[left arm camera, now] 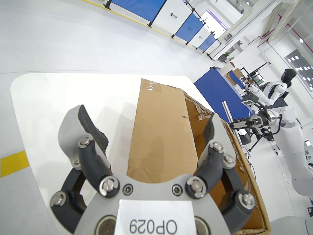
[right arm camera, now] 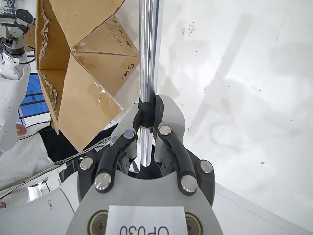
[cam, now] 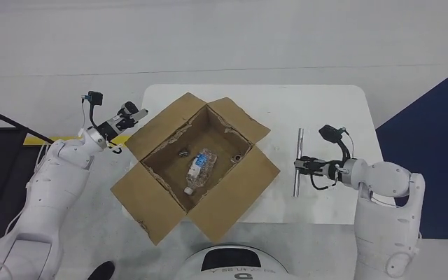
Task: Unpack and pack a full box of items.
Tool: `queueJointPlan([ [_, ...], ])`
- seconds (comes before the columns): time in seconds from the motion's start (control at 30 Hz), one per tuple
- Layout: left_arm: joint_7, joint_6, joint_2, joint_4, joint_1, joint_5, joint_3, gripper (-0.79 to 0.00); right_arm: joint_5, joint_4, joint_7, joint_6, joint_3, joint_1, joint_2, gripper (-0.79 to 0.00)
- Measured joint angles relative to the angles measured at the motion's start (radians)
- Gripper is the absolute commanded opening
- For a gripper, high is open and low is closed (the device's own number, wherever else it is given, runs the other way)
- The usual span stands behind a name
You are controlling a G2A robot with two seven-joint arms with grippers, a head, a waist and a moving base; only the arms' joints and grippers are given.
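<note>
Box (cam: pixel 150 199), cardboard, sits open on the left part of the white table (cam: pixel 315 105), turned diagonal to the table edges, all four flaps folded outward. On the box floor we see a clear plastic bottle (cam: pixel 199 170) lying on its side, white cap toward the robot. Also inside are a small dark part (cam: pixel 182 152) near the far-left wall and a second dark part (cam: pixel 236 157) near the right-hand wall. Both lie apart from the bottle, and we cannot ID either. The left gripper (cam: pixel 133 112) hangs at the table's left edge, just beside the far-left flap. In the left wrist view its fingers are spread wide w/ nothing between them, and the flap lies below. The right gripper (cam: pixel 302 166) is on the right side of the table, between the box's right flap and the table's right edge. It is clamped on a metal rod (cam: pixel 298 161), gripping near the rod's middle. The rod runs front-to-back, apart from the box. We cannot tell whether the rod touches the table surface.
</note>
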Motion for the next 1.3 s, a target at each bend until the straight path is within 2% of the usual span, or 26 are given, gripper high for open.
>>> queueJointPlan([
  [0.17,0.0,0.0,0.0,0.0,0.0,0.0,0.0,0.0,0.001,0.003,-0.001,0.0,0.001,-0.001,0.0,-0.785],
  [0.33,0.0,0.0,0.0,0.0,0.0,0.0,0.0,0.0,0.188,-0.002,-0.016,-0.094,0.013,-0.028,0.009,-0.785],
  [0.47,0.0,0.0,0.0,0.0,0.0,0.0,0.0,0.0,0.252,-0.083,0.007,-0.088,-0.095,0.027,0.017,-0.785],
  [0.6,0.0,0.0,0.0,0.0,0.0,0.0,0.0,0.0,0.252,-0.123,0.007,-0.014,-0.276,0.129,0.023,-0.785],
  [0.73,0.0,0.0,0.0,0.0,0.0,0.0,0.0,0.0,0.165,-0.018,-0.026,0.088,-0.502,0.285,0.013,-0.785],
  [0.9,0.0,0.0,0.0,0.0,0.0,0.0,0.0,0.0,0.217,0.168,-0.149,0.161,-0.686,0.424,-0.01,-0.785],
  [1.03,0.0,0.0,0.0,0.0,0.0,0.0,0.0,0.0,0.174,0.278,-0.236,0.178,-0.792,0.468,-0.022,-0.785],
  [1.13,0.0,0.0,0.0,0.0,0.0,0.0,0.0,0.0,0.157,0.35,-0.255,0.181,-0.864,0.488,-0.029,-0.785],
  [1.3,0.0,0.0,0.0,0.0,0.0,0.0,0.0,0.0,0.115,0.442,-0.275,0.212,-0.9,0.5,-0.028,-0.785],
])
